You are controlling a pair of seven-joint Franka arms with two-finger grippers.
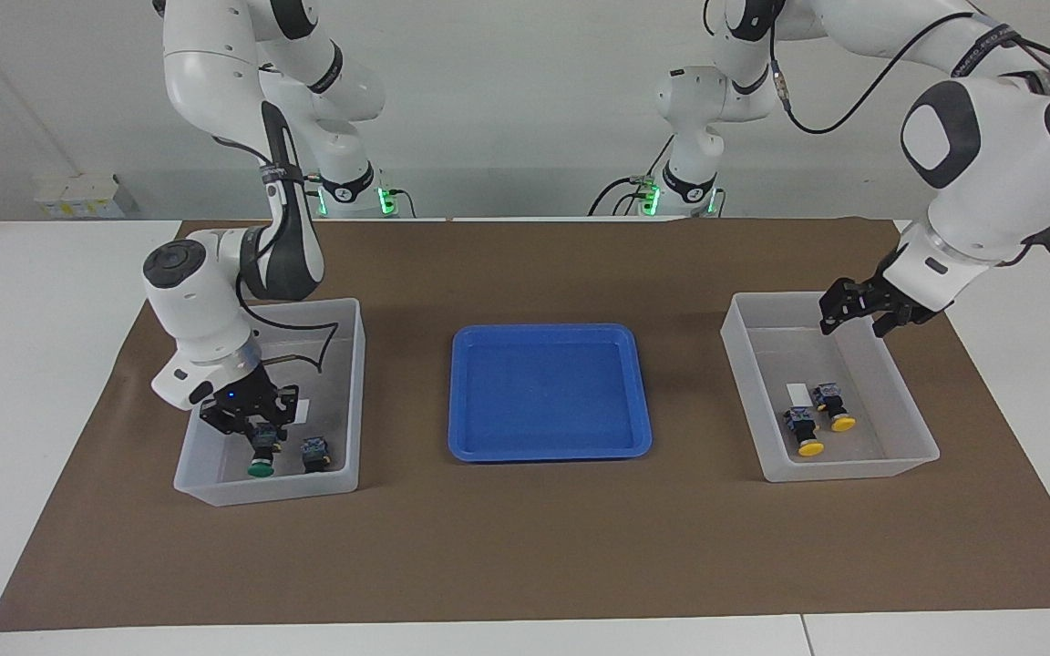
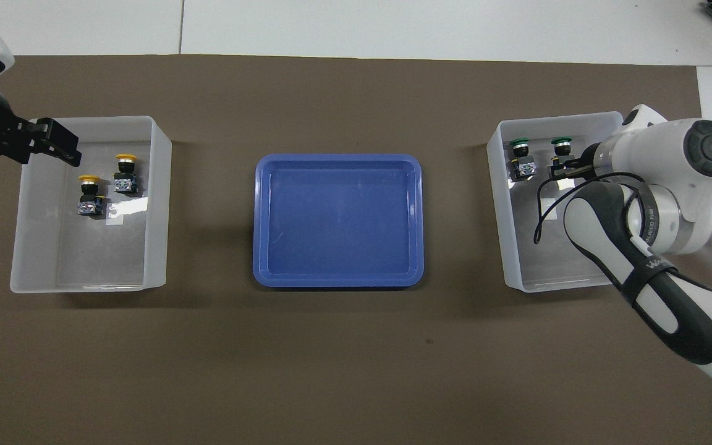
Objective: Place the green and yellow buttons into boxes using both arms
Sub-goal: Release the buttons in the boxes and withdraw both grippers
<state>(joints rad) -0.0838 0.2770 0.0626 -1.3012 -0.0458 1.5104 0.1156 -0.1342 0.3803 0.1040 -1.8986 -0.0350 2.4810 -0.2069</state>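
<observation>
Right jaws [image 1: 256, 428]: down in the translucent whitish plastic bin at the right arm's end [image 1: 347, 401], pinching a green-capped black push-button switch [image 1: 261, 453].
Left jaws [image 1: 858, 310]: spread, over the other translucent whitish bin [image 1: 908, 401].
Second green-capped switch [image 1: 314, 454]: beside the first.
Two yellow-capped black switches [image 1: 817, 419]: together in the left arm's bin.
Shallow blue plastic tray [image 1: 548, 392]: between the bins on the table [image 1: 525, 547].

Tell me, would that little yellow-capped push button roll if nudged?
Probably a little. The yellow-capped push button lies on its side in the translucent plastic bin; its round cap could roll, but its blocky body should stop it. It looks rigid, and probably light.
</observation>
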